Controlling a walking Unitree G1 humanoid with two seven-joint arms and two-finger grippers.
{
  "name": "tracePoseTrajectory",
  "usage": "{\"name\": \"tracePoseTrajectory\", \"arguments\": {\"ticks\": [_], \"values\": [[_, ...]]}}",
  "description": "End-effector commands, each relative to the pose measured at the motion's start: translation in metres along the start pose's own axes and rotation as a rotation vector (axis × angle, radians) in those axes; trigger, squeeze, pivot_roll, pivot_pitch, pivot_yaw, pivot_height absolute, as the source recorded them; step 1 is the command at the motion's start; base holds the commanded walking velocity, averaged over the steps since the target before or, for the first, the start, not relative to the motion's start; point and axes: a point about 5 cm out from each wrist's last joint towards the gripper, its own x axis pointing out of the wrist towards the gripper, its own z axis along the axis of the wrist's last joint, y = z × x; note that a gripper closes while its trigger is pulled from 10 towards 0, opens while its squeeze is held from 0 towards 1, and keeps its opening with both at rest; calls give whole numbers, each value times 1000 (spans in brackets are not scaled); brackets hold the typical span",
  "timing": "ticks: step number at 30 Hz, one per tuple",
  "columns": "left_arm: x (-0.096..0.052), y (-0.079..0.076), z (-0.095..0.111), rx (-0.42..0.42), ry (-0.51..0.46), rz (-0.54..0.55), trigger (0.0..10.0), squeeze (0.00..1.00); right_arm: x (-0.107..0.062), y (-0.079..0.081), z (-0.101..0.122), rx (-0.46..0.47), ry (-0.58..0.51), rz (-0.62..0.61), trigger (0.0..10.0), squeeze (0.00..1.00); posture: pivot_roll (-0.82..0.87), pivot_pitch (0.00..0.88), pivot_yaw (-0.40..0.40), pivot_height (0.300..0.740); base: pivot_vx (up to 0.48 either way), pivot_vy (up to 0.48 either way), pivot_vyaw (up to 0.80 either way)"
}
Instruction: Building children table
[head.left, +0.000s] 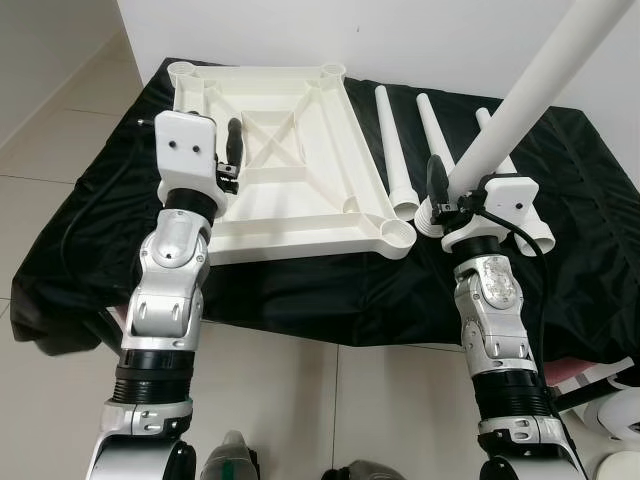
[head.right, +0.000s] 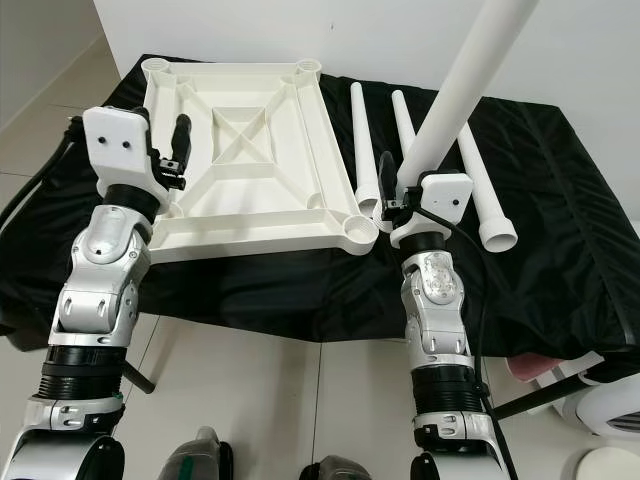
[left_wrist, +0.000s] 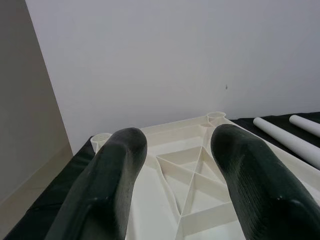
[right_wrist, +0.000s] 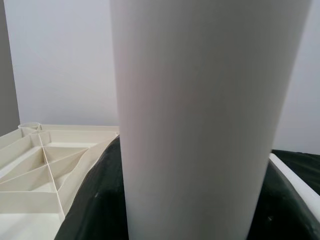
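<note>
A: Where is the tabletop?

B: The white plastic tabletop lies upside down on a black cloth that covers the table, its ribbed underside and corner sockets facing up. One near corner socket sits just beside the right gripper.

A: And the legs?

B: Three white legs lie side by side on the cloth to the right of the tabletop. A fourth leg is raised, slanting up and away toward the upper right.

A: Who has it?

B: The right gripper does. Its fingers are closed round the lower part of that leg, near the wide end, though whether that end touches the cloth is hard to make out. In the right wrist view the leg stands directly in front of the camera.

A: The left gripper?

B: The left gripper hovers over the left part of the tabletop, its two black fingers spread apart with nothing between them. In the left wrist view the ribs of the tabletop show between the fingers.
</note>
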Motion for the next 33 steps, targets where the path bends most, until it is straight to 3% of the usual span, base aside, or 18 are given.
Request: {"name": "tracePoseTrajectory", "arguments": {"ticks": [1,6,10,11,12,15,18,23,33], "values": [[-2,1,-4,3,23,15,10000,0,0,-1,2,-11,2,-1,10000,0,74,39,-59,740,0,0,0],[-2,-6,-5,-40,38,-90,10000,0,3,-1,0,-13,36,1,10000,0,79,42,-62,740,0,0,0],[-2,-8,-5,-43,38,-112,10000,0,4,-1,-1,-14,42,3,10000,0,80,42,-63,740,0,0,0],[-4,-16,-7,-59,56,-193,10000,0,6,-1,-2,-20,71,-3,10000,0,82,39,-64,740,0,0,0],[-4,-16,-7,-59,56,-193,10000,0,6,-1,-2,-20,71,-3,10000,0,82,39,-64,740,0,0,0],[-15,-40,-18,-40,124,-420,10000,0,12,-2,-5,-20,119,-33,10000,0,80,33,-61,740,0,0,0],[-22,-43,-24,23,123,-472,10000,0,10,-8,-6,-34,119,-43,10000,0,75,29,-50,740,0,0,0],[-20,-41,-24,21,123,-457,10000,0,8,-10,-5,-47,113,-46,10000,0,71,27,-45,740,0,0,0],[-1,-24,-6,-51,63,-319,10000,0,4,-7,-4,-38,99,-26,10000,0,77,25,-43,740,0,0,0]]}}
